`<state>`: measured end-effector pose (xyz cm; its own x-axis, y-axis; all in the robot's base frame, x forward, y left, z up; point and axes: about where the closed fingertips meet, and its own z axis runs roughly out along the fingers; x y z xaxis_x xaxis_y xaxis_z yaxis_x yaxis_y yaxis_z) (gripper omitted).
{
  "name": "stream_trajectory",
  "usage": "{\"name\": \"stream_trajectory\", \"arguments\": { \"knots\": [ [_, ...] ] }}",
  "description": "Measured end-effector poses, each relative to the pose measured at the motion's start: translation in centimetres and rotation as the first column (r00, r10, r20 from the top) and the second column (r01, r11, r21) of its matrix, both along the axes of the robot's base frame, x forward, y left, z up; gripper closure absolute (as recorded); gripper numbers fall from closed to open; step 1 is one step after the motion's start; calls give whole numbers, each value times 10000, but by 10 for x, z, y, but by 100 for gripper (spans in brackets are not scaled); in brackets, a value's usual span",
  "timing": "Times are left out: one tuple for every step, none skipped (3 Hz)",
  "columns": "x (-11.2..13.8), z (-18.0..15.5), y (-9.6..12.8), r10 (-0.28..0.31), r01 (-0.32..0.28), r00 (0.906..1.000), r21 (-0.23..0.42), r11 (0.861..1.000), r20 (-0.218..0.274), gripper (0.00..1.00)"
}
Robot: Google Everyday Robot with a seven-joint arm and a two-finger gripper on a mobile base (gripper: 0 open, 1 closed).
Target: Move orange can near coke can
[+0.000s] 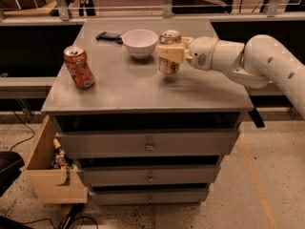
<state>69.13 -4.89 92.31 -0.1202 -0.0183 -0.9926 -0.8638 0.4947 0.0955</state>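
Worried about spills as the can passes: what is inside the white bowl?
The white bowl shows only its pale inner far wall; its near wall hides the bottom. The gripper, just beside it, is shut on the orange can.

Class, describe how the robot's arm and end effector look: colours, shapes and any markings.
The arm is smooth, rounded and white, with bulbous segments and small dark holes along its shell. The end effector, right of the white bowl, has pale cream-yellow blocky fingers. No cables show.
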Motion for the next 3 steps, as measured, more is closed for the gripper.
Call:
{"name": "stream_trajectory", "arguments": {
  "knots": [
    [-29, -4, 35, 515, -512, 9986, -157, 9986, 157, 100],
    [-48, -2, 70, 1066, -1055, 9930, -229, 9942, 502, 100],
    [-52, 4, 92, 1309, -1291, 9873, -250, 9913, 904, 100]
  ]
}}
